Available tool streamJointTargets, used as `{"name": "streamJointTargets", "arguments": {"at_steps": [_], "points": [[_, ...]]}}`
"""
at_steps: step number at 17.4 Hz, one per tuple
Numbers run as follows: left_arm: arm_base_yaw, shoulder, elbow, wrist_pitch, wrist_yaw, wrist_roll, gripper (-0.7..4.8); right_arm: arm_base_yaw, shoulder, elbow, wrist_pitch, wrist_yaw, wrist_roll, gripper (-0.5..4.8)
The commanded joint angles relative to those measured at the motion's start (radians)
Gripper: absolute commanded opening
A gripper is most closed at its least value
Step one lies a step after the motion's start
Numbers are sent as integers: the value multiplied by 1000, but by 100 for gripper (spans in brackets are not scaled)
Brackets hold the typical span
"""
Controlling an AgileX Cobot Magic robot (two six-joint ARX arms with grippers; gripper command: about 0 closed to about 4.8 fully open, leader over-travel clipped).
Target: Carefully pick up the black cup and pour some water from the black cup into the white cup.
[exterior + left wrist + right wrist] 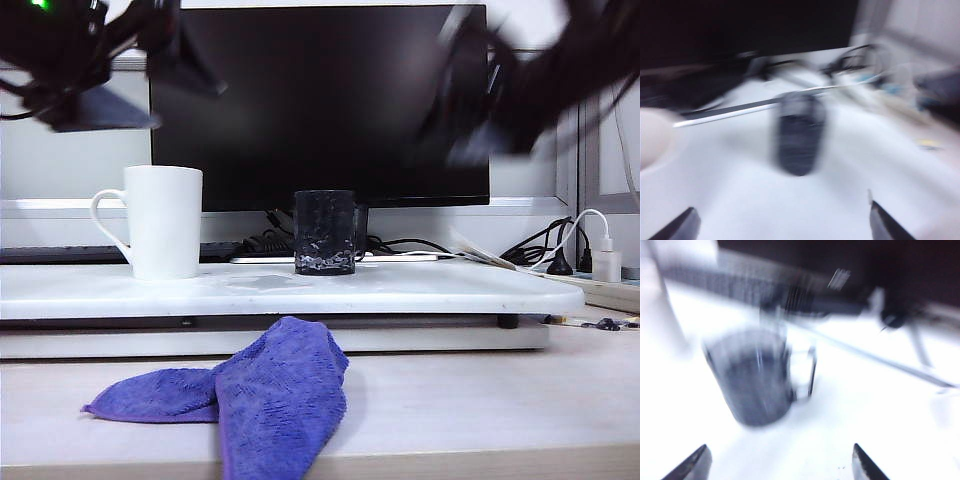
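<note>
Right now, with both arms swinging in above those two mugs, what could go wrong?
1. The small smoky-black glass mug stands loose on the white board; the open right gripper, heavily blurred, might knock it over.
2. The open left gripper faces it too, so the arms could crowd each other.
3. The tall white ceramic mug stands apart, so pouring could spill.

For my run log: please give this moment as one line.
left gripper: open, empty | right gripper: open, empty | black cup, white cup: standing on board, untouched

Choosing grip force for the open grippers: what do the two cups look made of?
Black cup: likely dark smoky glass, glossy, with glinting faceted walls. White cup: probably glazed ceramic, opaque and smooth. Left gripper and right gripper hover open, apart from both.
</note>
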Motion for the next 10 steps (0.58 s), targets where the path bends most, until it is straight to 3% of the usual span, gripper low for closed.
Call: {"name": "streamJointTargets", "arguments": {"at_steps": [1,10], "points": [[-2,-2,3,40,-15,6,479,0,162,25,205,18,-47,360],[-12,122,13,106,-15,6,479,2,507,410,208,8,-48,360]]}}
